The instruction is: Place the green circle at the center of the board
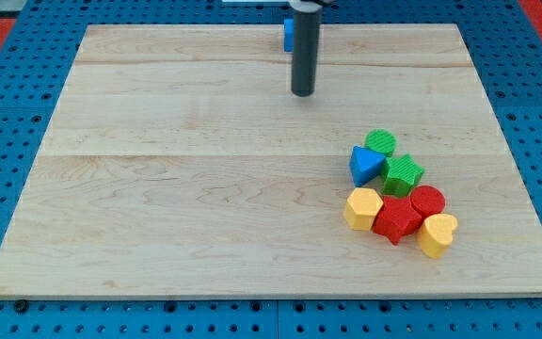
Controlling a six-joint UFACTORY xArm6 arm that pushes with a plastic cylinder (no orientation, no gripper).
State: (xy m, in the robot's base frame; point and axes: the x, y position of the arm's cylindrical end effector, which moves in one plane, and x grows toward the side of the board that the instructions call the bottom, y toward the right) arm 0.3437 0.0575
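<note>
no readable text, labels, numbers or signs anywhere in view

The tip (303, 93) is seen near the top of the wooden board (158, 207), well apart from the cluster of blocks at the view's lower right. A blue block (288, 35) is partly hidden behind the rod. In the cluster, the green circle (380, 142) is placed topmost, touching the blue triangle (366, 166) and the green star (403, 173). Below them are set a yellow block (363, 208), a red star (396, 219), a red circle (428, 201) and a yellow heart (438, 234).
</note>
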